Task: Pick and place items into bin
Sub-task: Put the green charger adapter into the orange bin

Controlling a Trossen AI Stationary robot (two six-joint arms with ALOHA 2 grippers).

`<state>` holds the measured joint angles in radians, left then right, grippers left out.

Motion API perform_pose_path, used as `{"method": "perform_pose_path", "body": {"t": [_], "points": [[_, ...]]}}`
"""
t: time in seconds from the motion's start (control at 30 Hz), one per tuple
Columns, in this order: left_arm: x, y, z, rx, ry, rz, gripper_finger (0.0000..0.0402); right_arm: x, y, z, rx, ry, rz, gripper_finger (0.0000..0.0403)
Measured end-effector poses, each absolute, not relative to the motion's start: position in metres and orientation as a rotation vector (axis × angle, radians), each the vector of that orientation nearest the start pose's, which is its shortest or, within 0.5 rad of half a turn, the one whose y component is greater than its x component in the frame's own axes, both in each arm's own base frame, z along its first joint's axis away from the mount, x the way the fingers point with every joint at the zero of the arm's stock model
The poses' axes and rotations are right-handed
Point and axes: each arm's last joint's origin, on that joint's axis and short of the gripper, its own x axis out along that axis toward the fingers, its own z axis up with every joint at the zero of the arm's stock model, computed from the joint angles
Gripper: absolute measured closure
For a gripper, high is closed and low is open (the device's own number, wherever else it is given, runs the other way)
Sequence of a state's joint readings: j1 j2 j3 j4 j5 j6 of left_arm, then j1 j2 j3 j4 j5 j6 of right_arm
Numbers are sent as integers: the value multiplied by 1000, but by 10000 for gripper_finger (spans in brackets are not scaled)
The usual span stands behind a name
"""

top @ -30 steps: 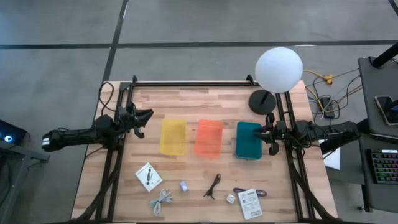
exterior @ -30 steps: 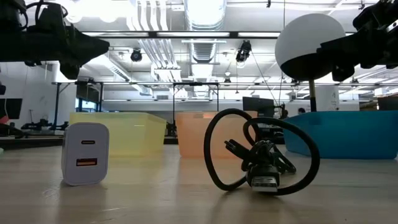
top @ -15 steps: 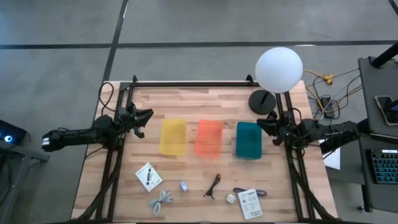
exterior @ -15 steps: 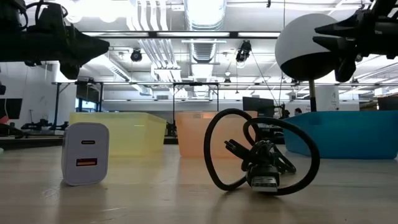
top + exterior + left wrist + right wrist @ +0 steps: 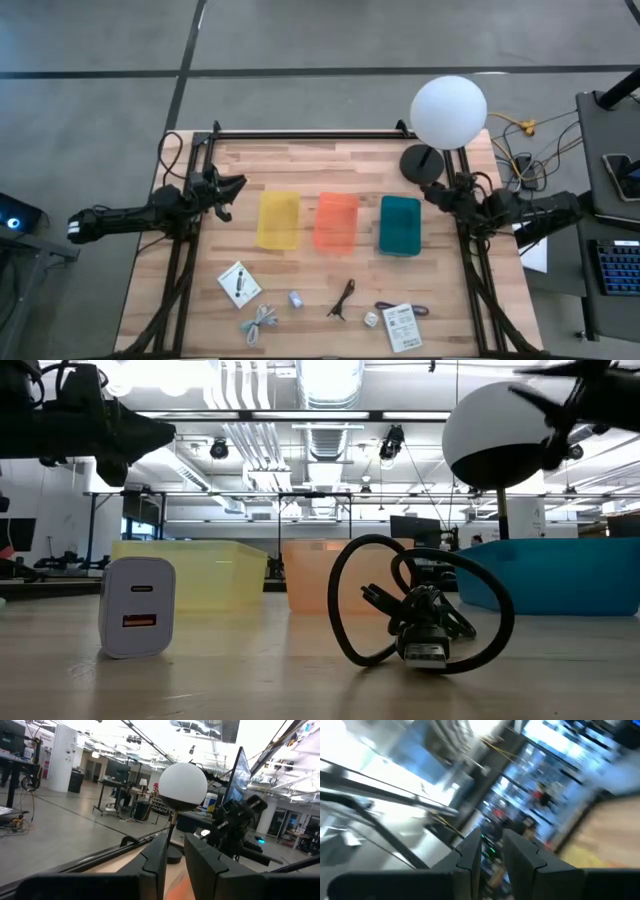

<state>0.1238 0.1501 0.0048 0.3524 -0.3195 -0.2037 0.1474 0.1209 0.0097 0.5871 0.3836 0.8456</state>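
Yellow bin [image 5: 278, 220], orange bin [image 5: 335, 222], teal bin [image 5: 400, 225], white lamp [image 5: 448, 111].

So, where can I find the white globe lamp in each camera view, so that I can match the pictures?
High view: the white globe lamp is at the table's far right corner, behind the teal bin.
Low view: upper right, above the teal bin.
Left wrist view: centre of the picture, on its thin stem.
Right wrist view: not visible.
Shared landmark: the teal bin, close to the lamp in the high and low views.
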Motion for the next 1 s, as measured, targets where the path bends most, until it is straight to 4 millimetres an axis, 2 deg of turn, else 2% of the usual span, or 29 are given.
{"method": "perform_pose_path", "body": {"t": [0.1, 0.23, 0.3, 0.43, 0.6, 0.7, 0.8, 0.9, 1.0], "points": [[101, 22, 189, -258, -289, 410, 350, 95, 3, 221, 945, -624, 18, 335], [101, 22, 190, -269, -300, 408, 350, 114, 8, 234, 968, -518, 52, 335], [100, 22, 193, -293, -336, 398, 350, 130, 12, 244, 993, -436, 78, 335], [97, 20, 202, -514, -465, 282, 350, 170, 21, 263, 955, -282, 128, 335], [95, 19, 209, -601, -552, 220, 350, 213, 29, 287, 885, -195, 134, 335], [95, 17, 210, -649, -549, 148, 350, 234, 34, 292, 898, -42, 149, 335], [95, 14, 210, -649, -527, 63, 350, 249, 39, 292, 927, 162, 79, 335], [96, 11, 211, -624, -499, -30, 350, 254, 44, 286, 954, 430, -56, 335], [96, 8, 211, -711, -463, -145, 350, 252, 52, 282, 958, 674, -183, 335]]}}
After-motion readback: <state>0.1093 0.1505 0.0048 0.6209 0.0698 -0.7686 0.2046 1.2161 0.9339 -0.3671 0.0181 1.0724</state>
